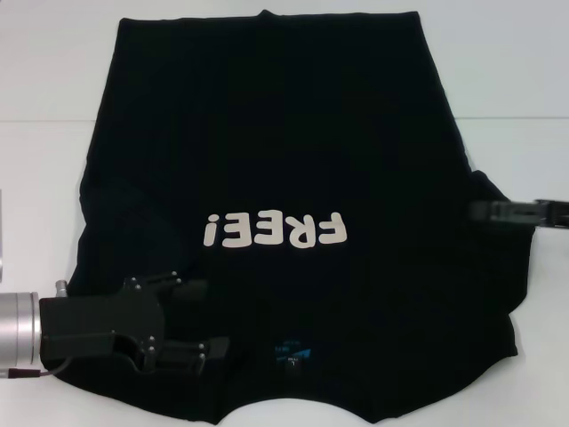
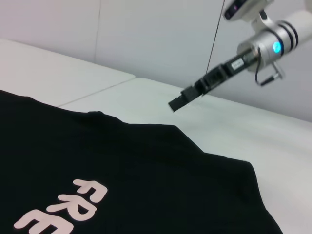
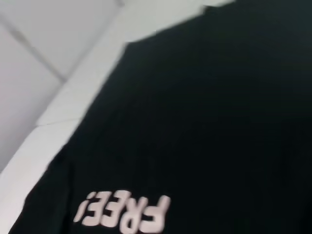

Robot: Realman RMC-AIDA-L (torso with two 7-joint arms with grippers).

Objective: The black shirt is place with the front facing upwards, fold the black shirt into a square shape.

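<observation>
Black shirt (image 1: 293, 151) lies spread flat on the white table (image 1: 516, 71), front up, collar toward the robot, hem at the far edge. Off-white lettering (image 1: 273, 230) reads upside down from the head view; small blue neck label (image 1: 293, 350) near the collar. Left gripper (image 1: 206, 318) hovers over the near left shoulder area, its 2 fingers spread apart, nothing between them. Right gripper (image 1: 476, 210) sits at the shirt's right edge by the sleeve; cannot tell how its fingers stand.
</observation>
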